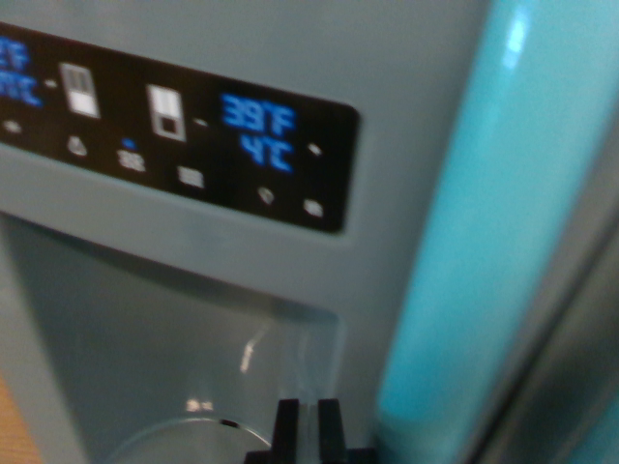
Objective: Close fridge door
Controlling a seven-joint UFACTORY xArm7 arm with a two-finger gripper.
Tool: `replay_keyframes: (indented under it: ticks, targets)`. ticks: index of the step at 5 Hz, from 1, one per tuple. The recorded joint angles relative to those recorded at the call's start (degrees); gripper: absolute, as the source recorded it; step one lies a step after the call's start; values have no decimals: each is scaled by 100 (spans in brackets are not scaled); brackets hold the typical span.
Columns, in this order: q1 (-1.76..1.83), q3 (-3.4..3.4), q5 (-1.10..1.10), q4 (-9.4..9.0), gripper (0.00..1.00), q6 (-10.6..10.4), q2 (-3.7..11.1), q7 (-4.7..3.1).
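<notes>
The wrist view is filled by a pale grey-green fridge door [406, 58], seen from very close and slightly blurred. A black control panel [193, 145] crosses its upper part, with blue digits reading 39°F and 4°C. Below it opens the recessed dispenser niche [155, 338]. A glossy turquoise handle [484, 242] runs down the wrist view's right. My gripper [309, 425] shows only as two black fingertips at the bottom edge, close together with a thin gap, right in front of the door beside the niche. Nothing is seen between them.
A dark grey strip [571, 367] runs diagonally along the wrist view's right edge, beyond the handle. A sliver of orange-brown surface [12, 425] shows at the bottom left. A curved rim [184, 430] sits at the niche's bottom.
</notes>
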Motion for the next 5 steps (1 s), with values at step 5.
replay_keyframes:
  ticks: [5]
  targets:
    - [0,-105,0,110,100,0,129,0]
